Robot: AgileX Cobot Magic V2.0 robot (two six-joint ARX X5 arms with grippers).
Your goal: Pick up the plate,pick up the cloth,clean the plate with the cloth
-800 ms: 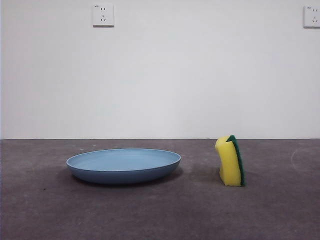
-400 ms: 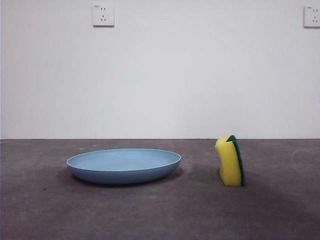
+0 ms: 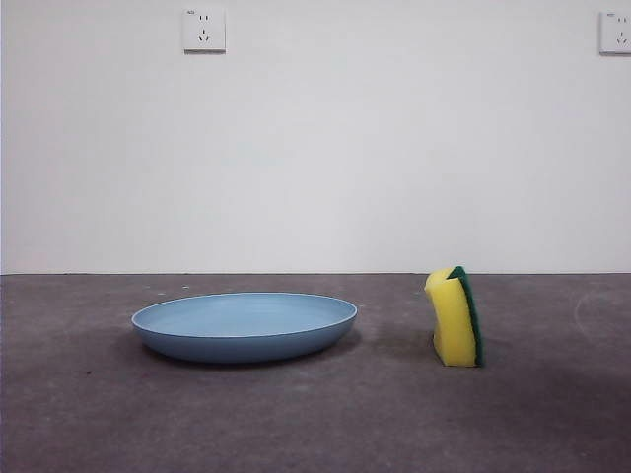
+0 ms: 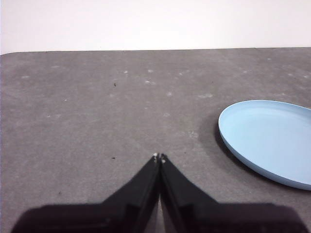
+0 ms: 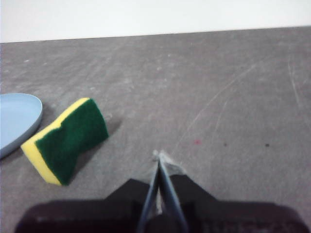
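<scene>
Plate rigid, smooth, slippery: take by low rim. Sponge light, squashy: pinch across faces. Left claw, right claw closed, empty.

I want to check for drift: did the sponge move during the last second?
No. The sponge stands at the same spot right of the plate, same gap, under the wall line.

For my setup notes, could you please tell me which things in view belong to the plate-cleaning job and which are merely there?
For the job:
plate
cloth, really a yellow-green sponge

Merely there:
two wall sockets
grey table
</scene>
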